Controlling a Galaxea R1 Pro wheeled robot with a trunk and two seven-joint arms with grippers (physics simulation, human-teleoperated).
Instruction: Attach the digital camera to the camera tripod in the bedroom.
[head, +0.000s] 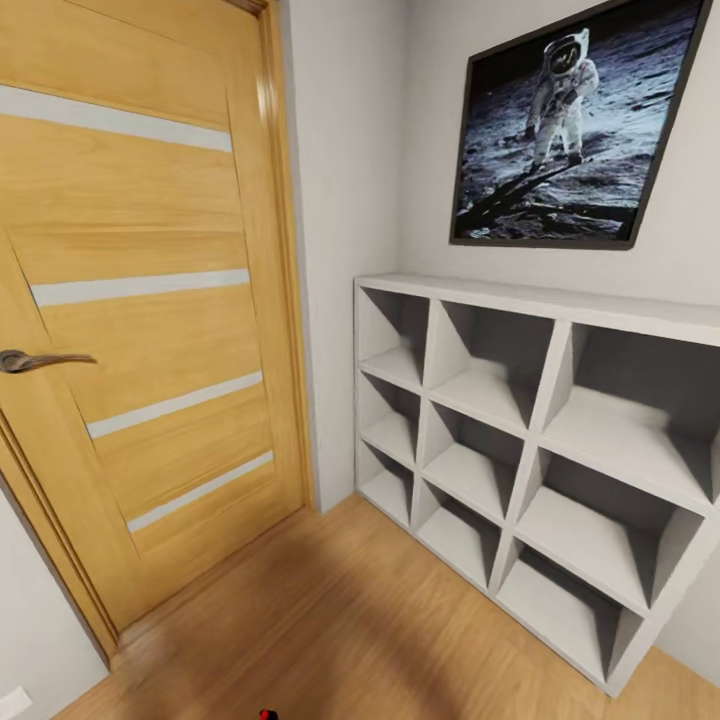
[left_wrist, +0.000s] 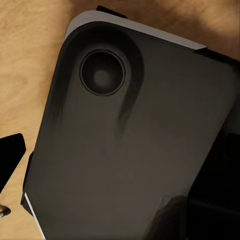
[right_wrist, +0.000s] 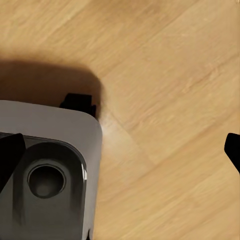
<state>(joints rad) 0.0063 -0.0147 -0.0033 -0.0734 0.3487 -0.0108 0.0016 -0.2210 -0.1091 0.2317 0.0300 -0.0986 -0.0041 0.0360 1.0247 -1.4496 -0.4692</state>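
Neither the digital camera nor the camera tripod is in view here. The head view shows a white cube shelf (head: 540, 450) with nine open compartments, three rows of three, all holding nothing. Left of the shelf stands one wooden door (head: 140, 300) with four pale stripes and one metal handle (head: 40, 360). Above the shelf hangs one framed astronaut picture (head: 570, 120). Both wrist views look down on the robot's dark grey base (left_wrist: 130, 150) over the wood floor (right_wrist: 165, 75). Both grippers are open.

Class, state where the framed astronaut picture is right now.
In the head view, the framed astronaut picture hangs on the white wall at upper right, directly above the white cube shelf and to the right of the wooden door.
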